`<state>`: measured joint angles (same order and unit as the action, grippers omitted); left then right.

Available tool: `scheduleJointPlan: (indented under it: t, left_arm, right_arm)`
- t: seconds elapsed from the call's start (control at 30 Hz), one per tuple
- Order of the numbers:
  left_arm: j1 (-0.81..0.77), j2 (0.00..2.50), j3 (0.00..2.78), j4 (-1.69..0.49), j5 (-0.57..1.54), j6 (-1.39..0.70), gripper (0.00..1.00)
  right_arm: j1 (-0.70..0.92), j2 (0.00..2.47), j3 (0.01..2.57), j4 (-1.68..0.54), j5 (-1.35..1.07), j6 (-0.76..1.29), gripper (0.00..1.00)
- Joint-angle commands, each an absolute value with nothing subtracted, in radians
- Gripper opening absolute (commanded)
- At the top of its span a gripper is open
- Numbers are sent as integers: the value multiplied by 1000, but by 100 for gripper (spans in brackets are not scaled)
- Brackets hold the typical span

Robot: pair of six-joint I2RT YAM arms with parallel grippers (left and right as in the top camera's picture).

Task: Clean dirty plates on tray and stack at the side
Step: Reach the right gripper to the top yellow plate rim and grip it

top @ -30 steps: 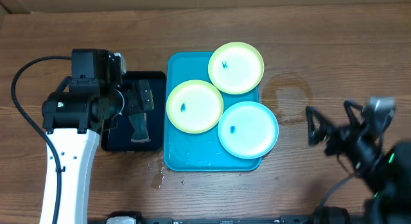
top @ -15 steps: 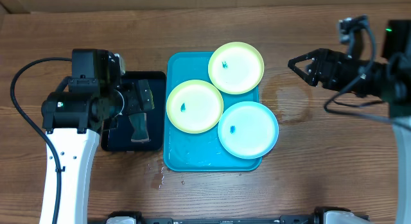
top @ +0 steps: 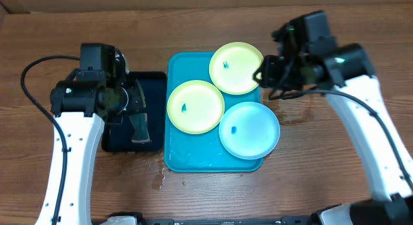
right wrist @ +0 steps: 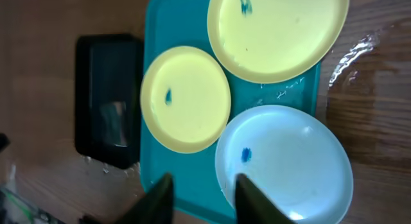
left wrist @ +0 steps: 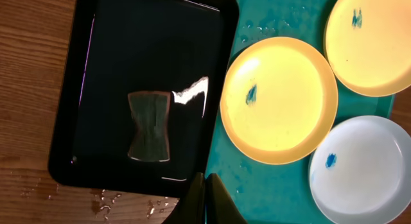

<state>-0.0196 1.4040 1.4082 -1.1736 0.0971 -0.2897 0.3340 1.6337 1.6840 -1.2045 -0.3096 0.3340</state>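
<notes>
Overhead view: blue tray point(top: 193, 159) on the table point(top: 322, 180) carrying three smeared plates: far yellow-green plate point(top: 237, 68), middle yellow-green plate point(top: 195, 106), near cyan plate point(top: 249, 130), the last overhanging the tray's right rim. Left gripper point(left wrist: 205, 185) — fingers pressed together, empty — hangs over the black tray point(top: 153, 80) holding a sponge point(top: 139, 127). Right gripper point(right wrist: 204, 180), fingers parted, grips nothing beside the far plate.

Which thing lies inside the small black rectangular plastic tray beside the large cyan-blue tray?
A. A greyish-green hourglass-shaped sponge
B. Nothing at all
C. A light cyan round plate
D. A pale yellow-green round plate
A: the left wrist view shows the greyish-green hourglass-shaped sponge lying flat near the middle of the small black rectangular plastic tray, with no plate in it.
</notes>
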Motion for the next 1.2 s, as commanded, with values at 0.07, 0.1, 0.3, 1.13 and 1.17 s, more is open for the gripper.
scheduleJointPlan:
  t: [0.07, 0.1, 0.3, 1.13, 1.17]
  left_arm:
    - [-21, 1455, 1422, -1171, 128, -300, 24]
    - [-21, 1464, 1422, -1170, 128, -300, 35]
    - [-21, 1518, 1422, -1175, 128, -300, 62]
    - [-21, 1537, 1422, -1181, 131, -299, 59]
    - [-21, 1537, 1422, -1181, 131, -299, 59]
  right_arm:
    - [418, 1787, 1705, -1155, -270, 345, 44]
    - [435, 1819, 1705, -1130, -269, 345, 45]
    - [493, 1951, 1705, -1063, -175, 345, 45]
    - [517, 2093, 1548, -839, -176, 345, 28]
    - [517, 2093, 1548, -838, -177, 345, 24]
